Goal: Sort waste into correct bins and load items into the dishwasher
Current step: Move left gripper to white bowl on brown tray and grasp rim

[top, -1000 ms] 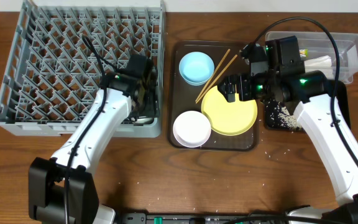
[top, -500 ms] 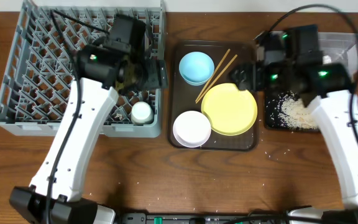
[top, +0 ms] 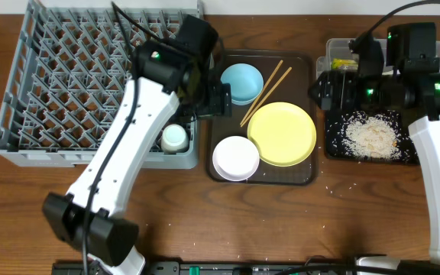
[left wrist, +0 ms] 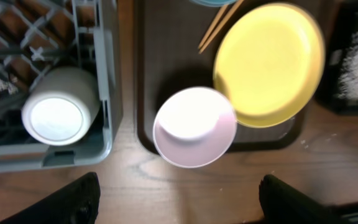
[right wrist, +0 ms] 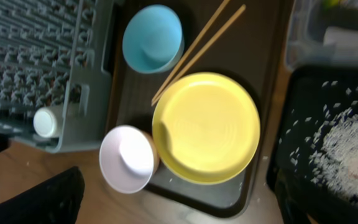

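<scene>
Overhead: your left arm (top: 136, 137) has left the near right corner of the dish rack (top: 21, 114), where it was bent low a second ago, and now reaches across the rack's right edge toward the brown serving tray (top: 218, 174). The small white cup (top: 174, 138) stays behind in that corner, so one item looks loaded. Your right arm (top: 434, 145) has pulled back from the yellow plate (top: 282, 134) and hangs over the far end of the black tray (top: 334, 149), where the rice scraps (top: 373, 136) lie in a heap that showed only as a scatter before. The plate, white bowl (top: 235, 157), light blue bowl (top: 241, 82) and chopsticks (top: 266, 92) have not moved on the serving tray and are still to be loaded. Left wrist: the left gripper (left wrist: 179, 200) is spread wide and empty, above the table edge just in front of the white bowl, with the cup lying in the rack to one side. Right wrist: the right gripper (right wrist: 179, 202) is likewise released, holding nothing, and looks down on the bare plate.
</scene>
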`<move>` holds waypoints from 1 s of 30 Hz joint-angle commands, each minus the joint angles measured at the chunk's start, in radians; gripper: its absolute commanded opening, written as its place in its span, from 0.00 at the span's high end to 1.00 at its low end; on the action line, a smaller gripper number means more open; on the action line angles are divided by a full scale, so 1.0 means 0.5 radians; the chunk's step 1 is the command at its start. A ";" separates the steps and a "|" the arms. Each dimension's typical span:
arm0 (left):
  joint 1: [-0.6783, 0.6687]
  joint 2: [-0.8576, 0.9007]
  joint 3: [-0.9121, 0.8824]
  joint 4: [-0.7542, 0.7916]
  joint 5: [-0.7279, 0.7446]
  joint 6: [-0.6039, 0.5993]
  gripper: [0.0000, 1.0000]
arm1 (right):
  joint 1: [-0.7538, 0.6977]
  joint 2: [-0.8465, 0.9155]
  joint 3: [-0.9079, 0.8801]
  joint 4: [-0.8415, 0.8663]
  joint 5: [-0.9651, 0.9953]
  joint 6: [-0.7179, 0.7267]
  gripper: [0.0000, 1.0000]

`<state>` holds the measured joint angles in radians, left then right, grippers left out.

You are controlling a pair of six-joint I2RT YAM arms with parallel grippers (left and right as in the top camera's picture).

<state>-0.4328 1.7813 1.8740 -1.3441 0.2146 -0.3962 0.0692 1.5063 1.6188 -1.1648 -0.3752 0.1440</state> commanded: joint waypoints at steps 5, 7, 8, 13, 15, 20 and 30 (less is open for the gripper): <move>-0.008 -0.009 0.005 -0.169 0.034 0.013 0.17 | 0.213 -0.003 -0.101 -0.066 -0.011 0.009 0.10; -0.015 -0.009 -0.011 -0.209 0.035 0.012 0.16 | 0.267 -0.001 -0.175 -0.048 -0.011 0.027 0.11; -0.018 -0.009 -0.015 -0.225 0.034 0.013 0.16 | 0.284 -0.001 -0.202 -0.041 -0.009 0.033 0.11; -0.037 -0.008 -0.060 -0.257 0.034 0.012 0.16 | 0.379 0.001 -0.392 0.076 -0.013 0.106 0.11; -0.056 -0.006 -0.094 -0.249 0.034 0.013 0.16 | 0.438 0.003 -0.475 0.146 -0.013 0.150 0.12; -0.106 -0.005 -0.185 -0.162 0.034 0.012 0.16 | 0.510 0.004 -0.564 0.238 -0.011 0.198 0.05; -0.214 -0.005 -0.504 0.107 0.019 -0.043 0.16 | 0.486 0.004 -0.565 0.269 0.156 0.237 0.04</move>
<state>-0.5358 1.7893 1.6661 -1.3067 0.2310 -0.3969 0.3183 1.5082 1.3380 -1.0351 -0.3477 0.2348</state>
